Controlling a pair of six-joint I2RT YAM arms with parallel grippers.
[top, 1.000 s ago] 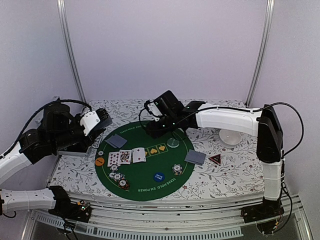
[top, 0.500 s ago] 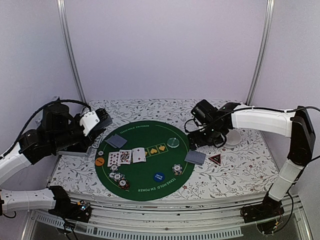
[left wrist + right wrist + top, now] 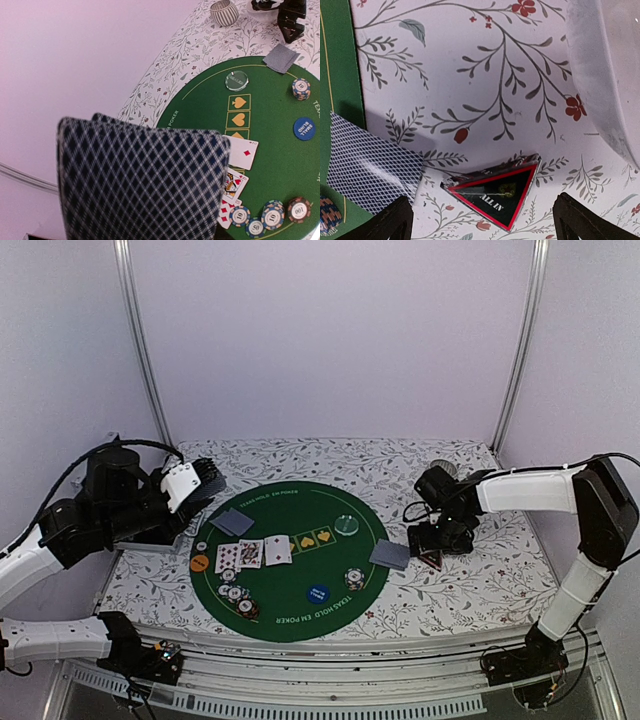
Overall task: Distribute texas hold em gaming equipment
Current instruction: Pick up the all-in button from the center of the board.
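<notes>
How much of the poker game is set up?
Laid out on the round green mat: three face-up cards, striped poker chips, a blue round button. The left claw holds a stack of blue-checked playing cards to deal. The open right claw hovers over the red-black triangle marker, not yet grabbed.

The light in here is soft and even, falling from overhead, and it leaves a faint lilac cast on the walls (image 3: pixel 330 340). Shadows on the desk (image 3: pixel 300 455) are pale with fuzzy edges, and nothing looks harsh.

From the left wrist, the patterned cards (image 3: pixel 140 185) sit so close that they blur, while the green mat (image 3: pixel 280 165) beyond stays crisp.

From the right wrist, the triangle marker (image 3: pixel 497 189) is sharp and its foil edge glints. The white bowl (image 3: pixel 605 65) at the right edge is washed out and soft. A grey shadow falls beside the card (image 3: pixel 367 170) at the left.
</notes>
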